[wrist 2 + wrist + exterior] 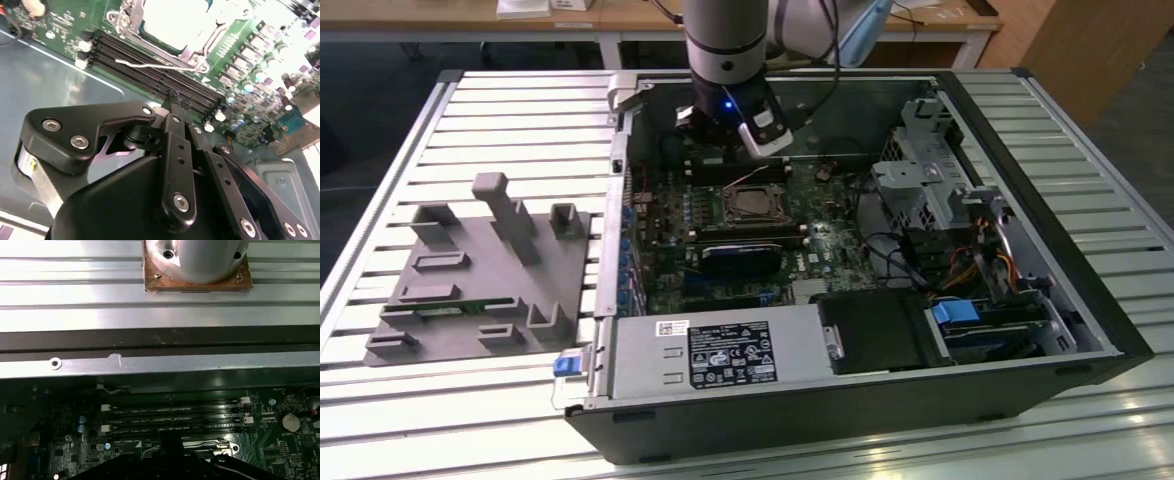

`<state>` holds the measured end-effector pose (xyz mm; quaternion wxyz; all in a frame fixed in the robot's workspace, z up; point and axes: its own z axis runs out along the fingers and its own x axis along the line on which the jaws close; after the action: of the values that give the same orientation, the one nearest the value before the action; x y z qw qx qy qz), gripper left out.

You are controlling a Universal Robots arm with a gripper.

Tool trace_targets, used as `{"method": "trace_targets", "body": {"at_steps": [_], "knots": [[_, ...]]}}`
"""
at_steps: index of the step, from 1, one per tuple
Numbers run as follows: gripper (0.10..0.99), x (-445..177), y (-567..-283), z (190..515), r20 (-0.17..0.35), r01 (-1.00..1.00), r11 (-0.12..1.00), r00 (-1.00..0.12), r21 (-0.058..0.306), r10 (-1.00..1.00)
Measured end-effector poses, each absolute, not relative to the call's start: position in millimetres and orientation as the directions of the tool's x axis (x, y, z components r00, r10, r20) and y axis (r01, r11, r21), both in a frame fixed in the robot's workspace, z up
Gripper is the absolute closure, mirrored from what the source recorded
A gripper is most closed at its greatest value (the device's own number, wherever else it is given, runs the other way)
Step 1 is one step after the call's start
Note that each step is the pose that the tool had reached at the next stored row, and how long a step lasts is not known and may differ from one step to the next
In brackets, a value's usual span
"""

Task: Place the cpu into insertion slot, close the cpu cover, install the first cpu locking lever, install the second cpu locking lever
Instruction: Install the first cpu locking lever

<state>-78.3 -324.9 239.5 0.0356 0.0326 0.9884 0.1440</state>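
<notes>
One open computer case on slatted table. Gripper, fingers pressed together, hovers over memory slots beside insertion slot. Cpu cover frames cpu seated in slot. Thin locking lever juts over memory slots.

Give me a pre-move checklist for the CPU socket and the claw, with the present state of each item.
1. cpu seated in the insertion slot: ok, its silvery top lies flat inside.
2. cpu cover down over the chip: ok, the frame looks flat around it.
3. wire locking lever latched: not ok, it sticks out over the memory slots.
4. second locking lever latched: cannot tell.
5. claw clear of the socket: ok, it sits above the memory slots, beside the socket.
</notes>
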Motion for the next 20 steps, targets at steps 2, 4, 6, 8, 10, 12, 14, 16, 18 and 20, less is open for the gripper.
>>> {"method": "trace_targets", "body": {"at_steps": [2,4,6,8,10,12,14,16,18,20], "knots": [[0.980,-78.3,-324.9,238.9,-0.081,0.048,0.957,-0.994,0.287,0.075],[0.980,-78.4,-324.9,238.4,-0.104,0.042,0.957,-0.992,0.286,0.074],[0.980,-78.4,-324.8,237.9,-0.127,0.035,0.958,-0.989,0.284,0.074],[0.980,-78.4,-324.9,237.4,-0.152,0.028,0.959,-0.986,0.281,0.074],[0.980,-78.4,-324.8,236.7,-0.172,0.023,0.960,-0.982,0.278,0.073],[0.980,-78.5,-324.8,235.6,-0.183,0.024,0.961,-0.980,0.275,0.076],[0.980,-78.5,-324.9,234.5,-0.183,0.052,0.960,-0.977,0.275,0.105],[0.980,-78.4,-324.8,233.7,-0.183,0.086,0.958,-0.973,0.275,0.140],[0.980,-78.5,-324.8,233.1,-0.183,0.118,0.954,-0.968,0.275,0.173],[0.980,-78.5,-324.9,232.4,-0.183,0.148,0.950,-0.962,0.274,0.202]]}}
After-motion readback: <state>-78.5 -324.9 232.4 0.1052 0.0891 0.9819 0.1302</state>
